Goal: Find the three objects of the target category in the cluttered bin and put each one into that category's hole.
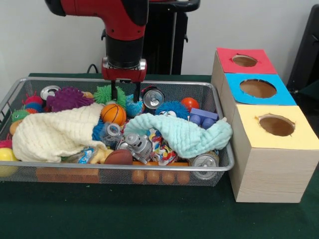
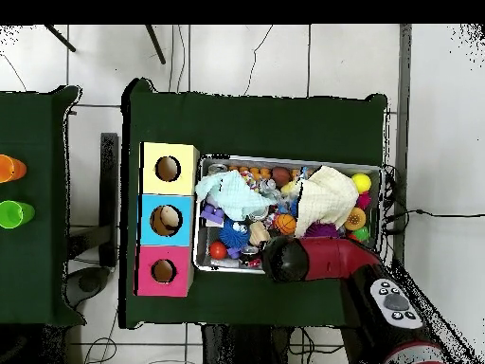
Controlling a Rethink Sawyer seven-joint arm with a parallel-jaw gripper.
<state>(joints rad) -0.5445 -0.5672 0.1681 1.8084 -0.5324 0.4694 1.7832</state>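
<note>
- The gripper hangs straight down over the far part of the wire bin, its two dark fingers spread apart with nothing between them.
- The fingertips sit just above a small basketball, which lies at about 6 o'clock from the gripper; a green spiky ball is at its 9 o'clock.
- A soda can stands at 3 o'clock from the gripper, just beside the right finger.
- A second can lies in the bin's far left corner in the front view, and a third can rests in the near right corner, partly under the mint cloth.
- A cream cloth covers much of the left half of the bin, with a purple spiky ball at its 12 o'clock.
- A brown toy football lies at the near edge, with a grey toy robot at its 2 o'clock.
- Beside the bin stand three wooden boxes with holes: yellow box, blue box, red box.
- In the overhead view the arm reaches in from the bin's 6 o'clock side, and the blue box's hole shows something pale inside.
</note>
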